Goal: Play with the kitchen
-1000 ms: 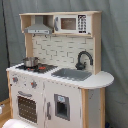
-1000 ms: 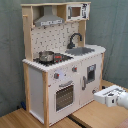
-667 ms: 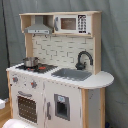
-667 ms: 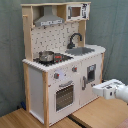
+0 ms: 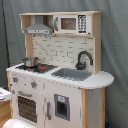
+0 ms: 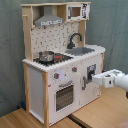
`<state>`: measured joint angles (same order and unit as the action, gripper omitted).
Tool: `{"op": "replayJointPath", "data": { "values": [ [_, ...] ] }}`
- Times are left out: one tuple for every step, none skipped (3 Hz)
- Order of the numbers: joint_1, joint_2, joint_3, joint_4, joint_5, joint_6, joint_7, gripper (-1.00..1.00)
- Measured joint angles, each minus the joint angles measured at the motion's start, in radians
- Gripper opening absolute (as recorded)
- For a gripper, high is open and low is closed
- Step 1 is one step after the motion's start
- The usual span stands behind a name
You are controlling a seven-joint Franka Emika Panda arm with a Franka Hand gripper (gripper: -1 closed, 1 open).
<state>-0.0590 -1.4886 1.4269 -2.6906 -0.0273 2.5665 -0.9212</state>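
Since a second ago the gripper has travelled upward in the second exterior view, from low at the second exterior view's right edge to just in front of the kitchen, level with its lower cabinet door. Whether its fingers are parted or closed cannot be told. In the first exterior view only a pale bit of the arm shows at the first exterior view's left edge.

No writing or brand can be read anywhere; the microwave carries only a dark keypad of unreadable buttons.

White panels and light-wood edges make up the kitchen, which stands on a wooden floor before a grey curtain. Up top sit a grey hood and the microwave. On the counter are a metal pot on the black stovetop, a grey sink and a curved black faucet. Below are knobs and an oven door.
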Motion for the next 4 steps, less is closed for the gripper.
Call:
{"op": "replayJointPath", "data": {
  "values": [
    [-0.031, 0.000, -0.042, -0.044, 0.000, 0.070, -0.059, 1.00],
    [-0.089, 0.002, -0.067, -0.060, 0.000, 0.153, -0.105, 1.00],
    [-0.166, 0.010, -0.066, -0.059, 0.000, 0.247, -0.122, 1.00],
    [-0.230, 0.015, -0.054, -0.055, 0.000, 0.330, -0.123, 1.00]
  ]
}}
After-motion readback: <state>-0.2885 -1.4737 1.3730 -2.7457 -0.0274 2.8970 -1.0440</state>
